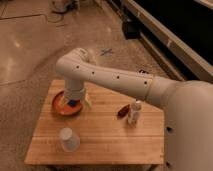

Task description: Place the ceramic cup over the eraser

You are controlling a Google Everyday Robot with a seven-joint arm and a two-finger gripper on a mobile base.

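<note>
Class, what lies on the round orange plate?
A small blue block shows on the round orange plate. The gripper hangs well above it; the white arm covers the plate's far part, so anything there is hidden.

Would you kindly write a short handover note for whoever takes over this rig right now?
The gripper hangs high over the orange plate, at the table's back left.
The ceramic cup stands front left, well apart from it.
The eraser is not visible, perhaps hidden by the arm.
Done: nothing yet.
Left: grasp the ceramic cup, find the eraser, cover it.
</note>
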